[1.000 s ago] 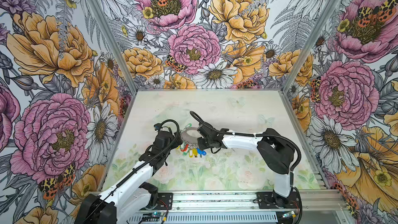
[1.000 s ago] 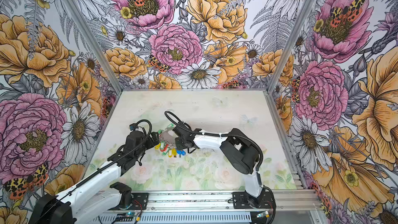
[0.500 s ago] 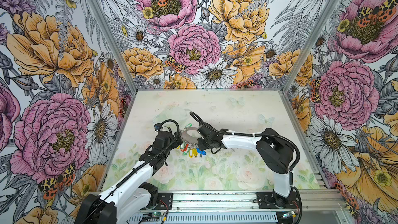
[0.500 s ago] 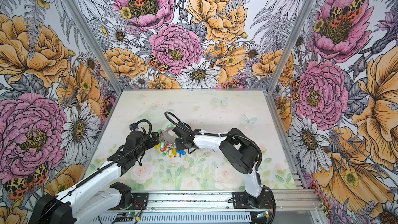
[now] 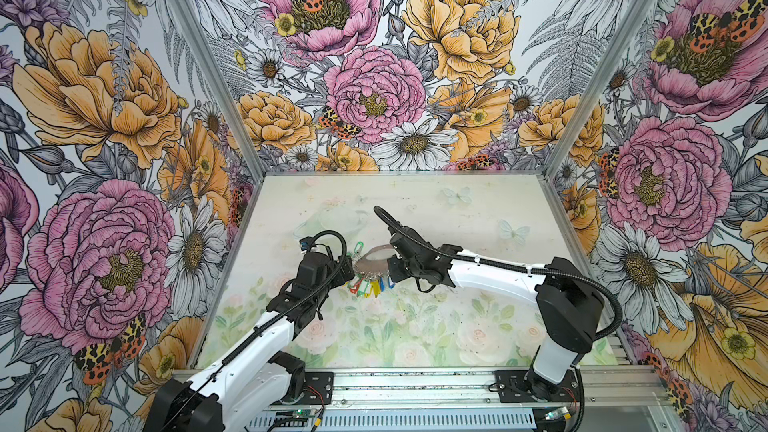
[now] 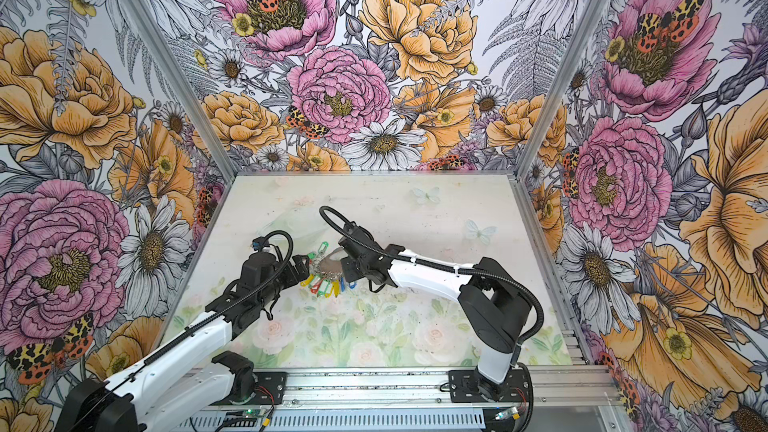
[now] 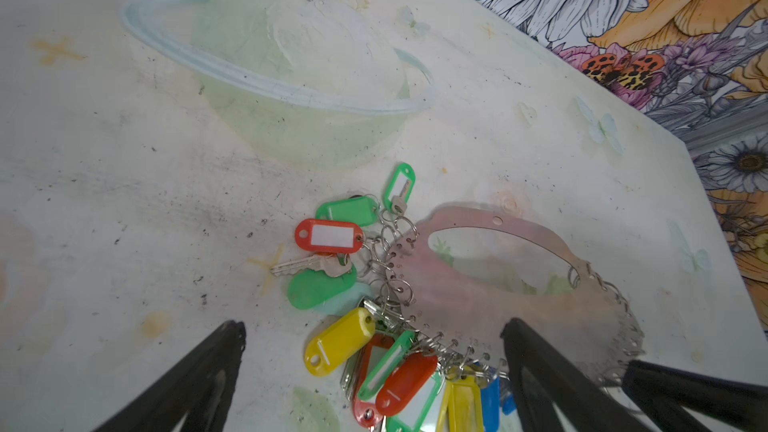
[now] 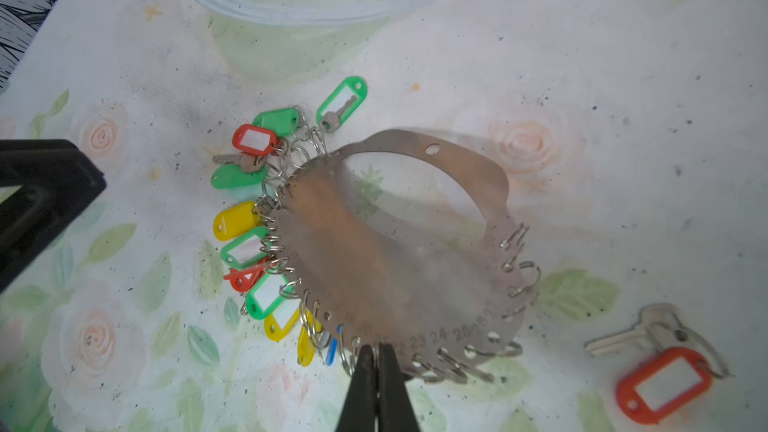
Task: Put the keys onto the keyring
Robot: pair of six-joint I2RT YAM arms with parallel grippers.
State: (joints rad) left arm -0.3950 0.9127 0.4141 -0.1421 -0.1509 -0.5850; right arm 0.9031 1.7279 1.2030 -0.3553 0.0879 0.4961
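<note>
Right wrist view: right hand (image 8: 376,357) pinched tight on keyring (image 8: 399,268) rim, middle of desk (image 8: 623,76). One red-tagged key lies loose near it, not threaded yet; left hand (image 7: 374,326) spread wide, empty.

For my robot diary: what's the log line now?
left fingers: open | right fingers: shut on keyring rim | keys: one loose on table, rest on keyring

Floral walls (image 5: 374,97), flower-printed table (image 5: 457,326), metal rail (image 5: 415,386)
</note>
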